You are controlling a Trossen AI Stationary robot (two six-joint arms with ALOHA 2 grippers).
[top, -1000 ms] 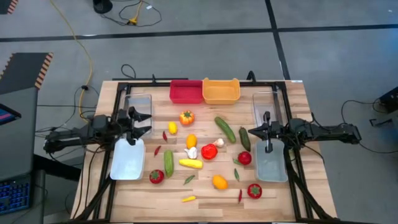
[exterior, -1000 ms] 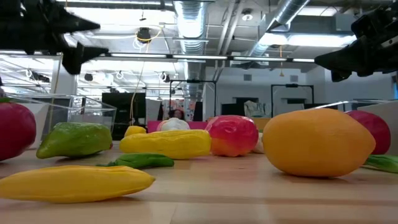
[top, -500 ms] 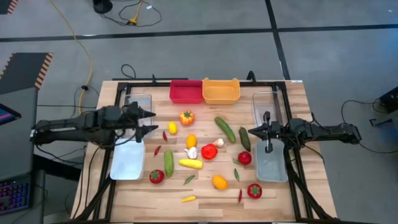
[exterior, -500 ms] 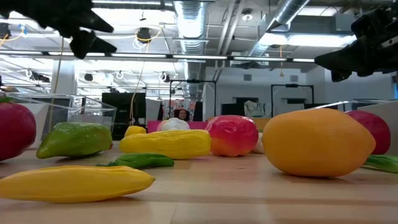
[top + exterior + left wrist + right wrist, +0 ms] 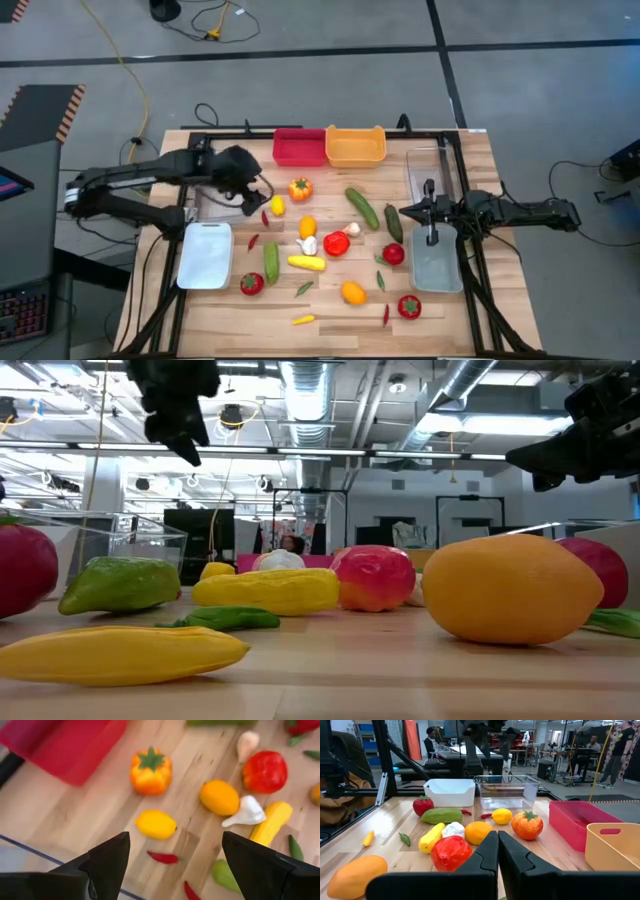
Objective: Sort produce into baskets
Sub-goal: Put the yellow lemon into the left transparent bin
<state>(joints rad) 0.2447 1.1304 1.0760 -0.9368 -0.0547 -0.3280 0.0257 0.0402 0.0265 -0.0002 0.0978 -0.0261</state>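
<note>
The produce lies scattered over the middle of the wooden table: an orange pepper (image 5: pixel 300 187), a yellow lemon (image 5: pixel 277 205), a red chili (image 5: pixel 265 217), garlic (image 5: pixel 308 245), tomatoes and cucumbers. My left gripper (image 5: pixel 256 192) hangs open above the table's left-middle and slants down. In its wrist view the lemon (image 5: pixel 156 824) and the chili (image 5: pixel 162 857) lie below, between its fingers (image 5: pixel 107 865), which touch nothing. My right gripper (image 5: pixel 403 212) waits shut and level at the right. The red bin (image 5: pixel 299 146) and the orange bin (image 5: pixel 356 146) stand at the far edge.
A white tray (image 5: pixel 205 255) lies at the left and a pale tray (image 5: pixel 437 262) at the right under my right arm. A clear tub (image 5: pixel 428 165) stands at the far right, another (image 5: pixel 222 162) at the far left. A black frame runs along the table's edges.
My left arm has reached out from above the left tray toward the table's middle. Its gripper has tipped from level to slanting down over the lemon and the chili, and has stayed open. No produce has moved.
</note>
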